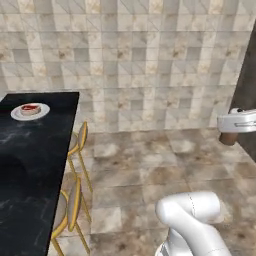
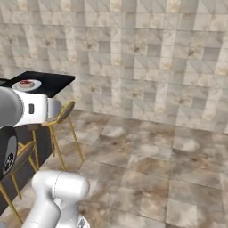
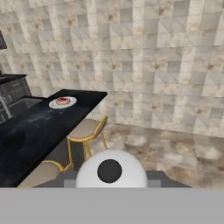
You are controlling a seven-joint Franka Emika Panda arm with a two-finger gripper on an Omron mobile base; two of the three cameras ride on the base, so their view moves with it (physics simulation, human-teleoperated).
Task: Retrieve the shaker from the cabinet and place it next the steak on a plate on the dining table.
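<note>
Shaker carried in the gripper, away from the dining table

The dining table (image 1: 35,165) is a long black marble top with white veins; near its far end stands the plate (image 1: 30,111) with the steak (image 1: 30,108) on it. Gold-framed stools (image 1: 75,145) stand along its side. Floor and wall are beige-brown tiles. The shaker (image 3: 111,170) fills the bottom of the hand view — white top with a dark hole — so the gripper (image 1: 235,127) seems closed on it, its brown body (image 1: 228,138) hanging below.
</note>
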